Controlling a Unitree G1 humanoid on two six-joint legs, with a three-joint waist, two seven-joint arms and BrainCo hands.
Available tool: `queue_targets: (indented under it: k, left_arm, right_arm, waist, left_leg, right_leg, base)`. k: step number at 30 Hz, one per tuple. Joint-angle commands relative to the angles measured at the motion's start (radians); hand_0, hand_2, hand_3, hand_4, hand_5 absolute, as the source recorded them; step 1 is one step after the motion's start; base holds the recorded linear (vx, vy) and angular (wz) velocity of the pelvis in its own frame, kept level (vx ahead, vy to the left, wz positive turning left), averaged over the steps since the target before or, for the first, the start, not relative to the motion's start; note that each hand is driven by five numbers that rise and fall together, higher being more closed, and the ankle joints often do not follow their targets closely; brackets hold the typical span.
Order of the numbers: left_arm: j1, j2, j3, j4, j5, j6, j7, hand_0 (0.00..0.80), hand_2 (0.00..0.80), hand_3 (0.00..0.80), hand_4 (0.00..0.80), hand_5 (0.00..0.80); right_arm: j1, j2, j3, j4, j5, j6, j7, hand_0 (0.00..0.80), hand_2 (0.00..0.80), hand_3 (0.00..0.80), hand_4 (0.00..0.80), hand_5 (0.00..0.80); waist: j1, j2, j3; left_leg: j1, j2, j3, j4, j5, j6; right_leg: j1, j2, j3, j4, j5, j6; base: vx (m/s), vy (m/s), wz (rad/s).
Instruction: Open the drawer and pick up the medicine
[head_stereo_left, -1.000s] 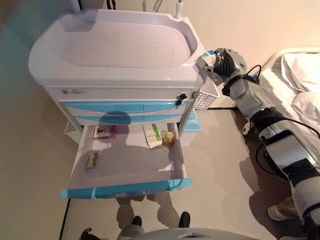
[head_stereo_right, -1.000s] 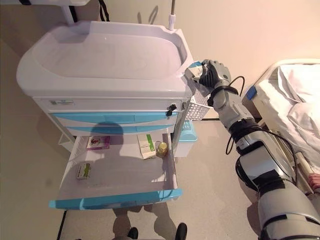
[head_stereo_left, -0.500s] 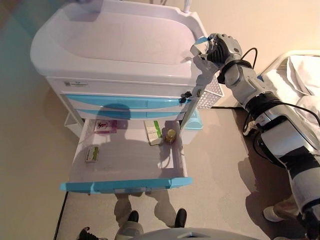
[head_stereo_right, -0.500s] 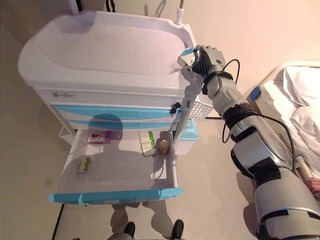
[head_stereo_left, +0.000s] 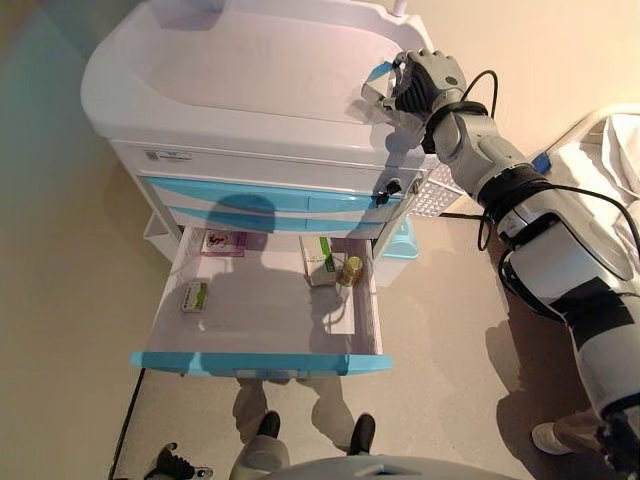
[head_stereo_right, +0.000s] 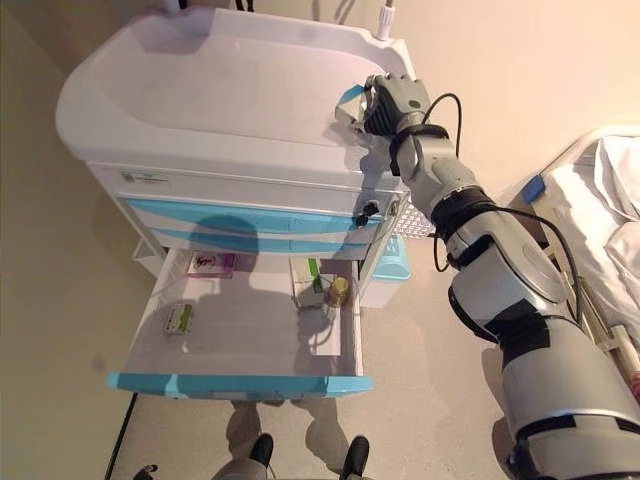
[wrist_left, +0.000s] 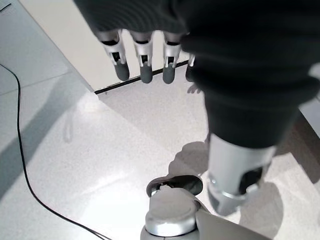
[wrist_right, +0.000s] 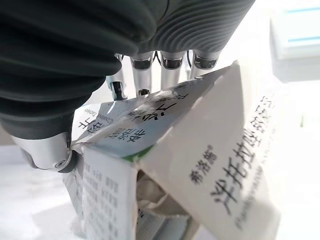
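The white cart's bottom drawer (head_stereo_left: 265, 325) stands pulled out. It holds a pink box (head_stereo_left: 223, 243), a green-and-white box (head_stereo_left: 320, 260), a small amber bottle (head_stereo_left: 350, 271) and a small green box (head_stereo_left: 195, 297). My right hand (head_stereo_left: 428, 82) hovers over the right rim of the cart top (head_stereo_left: 250, 75), shut on a white-and-blue medicine box (head_stereo_right: 350, 100). In the right wrist view the medicine box (wrist_right: 200, 150) looks crumpled, with its flaps open under the fingers (wrist_right: 172, 62). My left hand (wrist_left: 142, 60) hangs over the floor, fingers straight and empty.
A white wire basket (head_stereo_left: 440, 192) hangs on the cart's right side, with a light blue bin (head_stereo_left: 402, 240) below it. A bed with white sheets (head_stereo_left: 615, 150) stands at the right. A person's shoe (head_stereo_left: 548, 437) shows on the floor at lower right.
My right hand has carried the medicine box from beside the wire basket up and left, over the cart top's right rim. The camera has shifted too. The drawer's contents have not moved.
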Motion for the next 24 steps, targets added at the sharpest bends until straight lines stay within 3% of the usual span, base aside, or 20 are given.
queue_targets:
  k: [1, 24]
  left_arm:
    - [-0.048, 0.043, -0.020, 0.028, -0.025, -0.008, 0.020, 0.000, 0.000, 0.000, 0.000, 0.000]
    - [-0.073, 0.058, -0.047, 0.016, -0.018, -0.018, 0.017, 0.000, 0.000, 0.000, 0.000, 0.000]
  right_arm:
    - [-0.163, -0.007, 0.067, 0.089, -0.024, -0.012, -0.035, 0.800, 0.800, 0.800, 0.800, 0.800]
    - [-0.221, -0.029, 0.182, 0.022, -0.178, -0.028, -0.052, 0.800, 0.800, 0.800, 0.800, 0.800]
  waist:
    - [0.015, -0.025, 0.012]
    - [0.050, -0.032, 0.031]
  left_leg:
    - [-0.051, -0.045, -0.042, -0.049, 0.068, 0.032]
    - [-0.082, -0.053, -0.083, -0.051, 0.083, 0.028]
  right_leg:
    - [0.060, -0.016, -0.004, 0.029, -0.043, 0.089]
    - [0.049, -0.024, -0.045, 0.031, -0.047, 0.091]
  base:
    - [0.009, -0.010, 0.05]
    - [0.004, -0.003, 0.07]
